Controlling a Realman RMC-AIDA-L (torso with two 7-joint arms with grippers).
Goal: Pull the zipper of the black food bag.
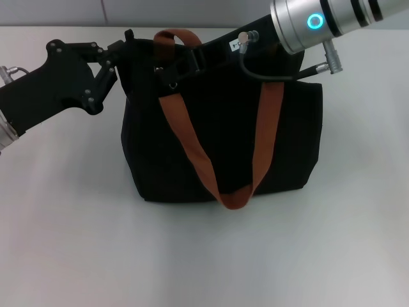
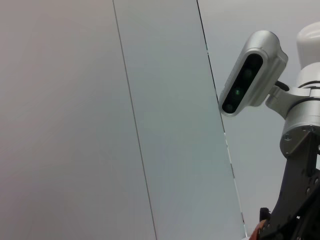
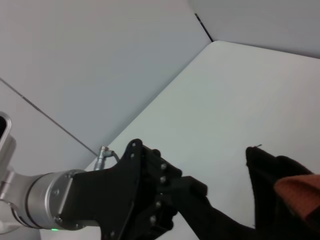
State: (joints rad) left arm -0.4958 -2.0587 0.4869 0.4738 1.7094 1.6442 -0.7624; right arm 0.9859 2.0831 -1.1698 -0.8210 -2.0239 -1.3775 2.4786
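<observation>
I have the white table [image 1: 77, 243] filling the head view, and the black food bag [image 1: 217, 147] stands upright a little above centre, its brown-orange straps [image 1: 192, 153] draped down the near face. The bag's top edge runs roughly from 9 to 3 o'clock, so the zip line's long axis lies left to right across my view.

My left end effector [image 1: 117, 62] sits at the bag's 9 o'clock top corner, fingers pressed against the fabric; I judge it to be pinching that corner to brace the bag, though I cannot tell for sure that the jaws have actually closed on cloth. My right arm reaches in from 1 o'clock, and the right end effector [image 1: 185, 61] lies along the top edge near the left-hand strap. A small silver ring hangs just below it, which I take to be the zipper [image 1: 173, 85]. Whether the right fingers are open or clamped I cannot tell. The right arm is clearly the nearer one, with the pull lying at about 7 o'clock of its tip.

The right wrist view shows what the head view hides: the left end effector [image 3: 192, 192] meeting dark fabric at the bag corner. The left wrist view shows only wall, the other arm's wrist camera [image 2: 252, 75] and gripper, and a bit of strap
</observation>
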